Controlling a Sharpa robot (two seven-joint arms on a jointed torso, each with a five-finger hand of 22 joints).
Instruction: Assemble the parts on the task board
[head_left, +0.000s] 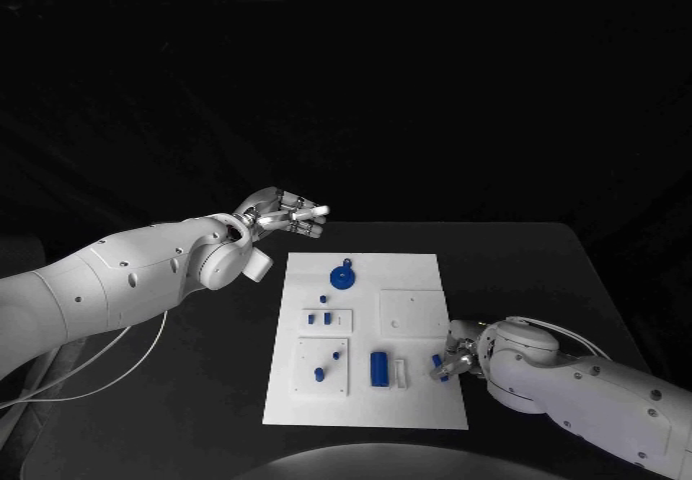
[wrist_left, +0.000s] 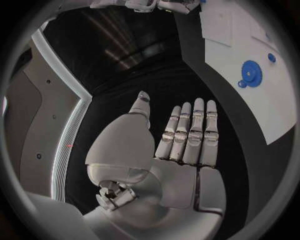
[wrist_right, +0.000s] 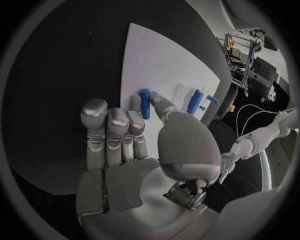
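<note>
The white task board (head_left: 368, 400) lies in the middle of the black table. My right hand (head_left: 459, 356) is at the board's right edge and is closing on a small blue peg (head_left: 436, 361) between thumb and a finger; in the right wrist view the peg (wrist_right: 145, 103) stands between those fingertips just over the board (wrist_right: 162, 60). My left hand (head_left: 284, 215) hovers off the board's far left corner, fingers straight and apart, holding nothing; the left wrist view shows its flat palm (wrist_left: 181, 140). A blue gear (head_left: 342, 277) sits near the board's far edge.
A long blue cylinder (head_left: 379, 368) lies on the board near my right hand. Small blue pegs (head_left: 329, 318) stand mid-board, and others (head_left: 319, 374) stand on a raised white square at the near left. Another raised square (head_left: 413, 311) is on the right.
</note>
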